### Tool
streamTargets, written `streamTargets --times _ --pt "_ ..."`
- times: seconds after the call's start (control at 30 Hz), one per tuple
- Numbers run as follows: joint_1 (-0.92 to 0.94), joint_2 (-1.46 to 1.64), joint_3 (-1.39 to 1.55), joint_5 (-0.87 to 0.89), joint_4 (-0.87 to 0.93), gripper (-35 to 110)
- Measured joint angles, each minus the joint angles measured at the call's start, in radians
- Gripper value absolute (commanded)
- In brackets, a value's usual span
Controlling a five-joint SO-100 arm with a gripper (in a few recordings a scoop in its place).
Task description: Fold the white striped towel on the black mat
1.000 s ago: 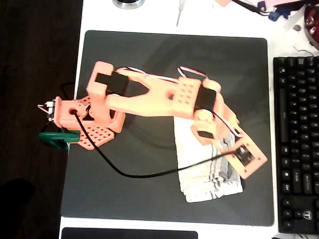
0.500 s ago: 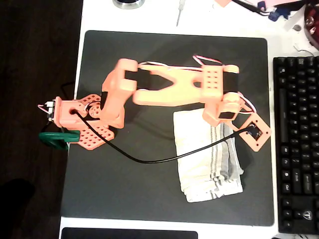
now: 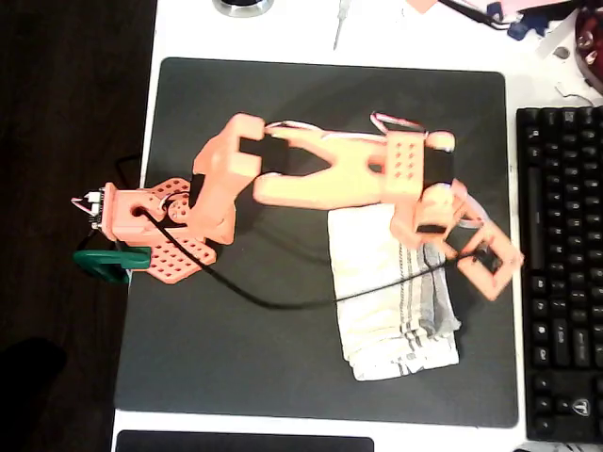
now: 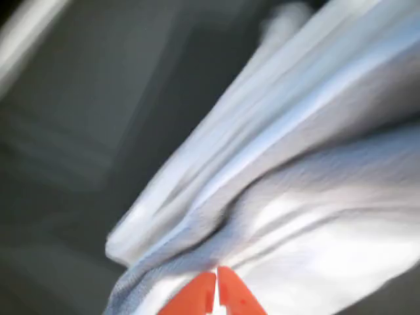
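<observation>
One orange SO-100 arm [image 3: 330, 174] stretches from its base at the left edge of the black mat [image 3: 283, 358] across to the mat's right half, as seen in the overhead view. Its gripper [image 4: 215, 289] appears in the wrist view as two orange fingertips [image 4: 190, 298] drawn nearly together, a thin slit between them, pressed close against the white striped towel [image 3: 391, 297]. Whether any cloth is pinched between the tips cannot be told; the wrist picture is blurred with motion. From above, the towel lies folded in layers on the right part of the mat, a long pale shape running toward the mat's lower edge, with grey-green stripes along its right side and its bottom end. The arm's wrist sits over the towel's upper right corner. A black cable [image 3: 283, 301] trails from the base across the mat and over the cloth to the wrist camera mount. A black keyboard [image 3: 561, 273] lies on the white table [image 3: 377, 33] just beside the mat's right edge. A green clamp [image 3: 108, 262] grips the table's left edge by the arm's base.
</observation>
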Motion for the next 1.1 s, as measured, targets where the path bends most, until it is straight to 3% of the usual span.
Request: streamTargets --times 0.23,0.6,0.87,1.1 --pt "0.187 -0.054 -0.017 -0.1 -0.1 0" --pt "0.238 -0.206 -0.025 -0.11 -0.259 2" --pt "0.201 0.153 0.193 -0.169 -0.235 2" --pt "0.118 0.541 0.466 -0.258 -0.034 2"
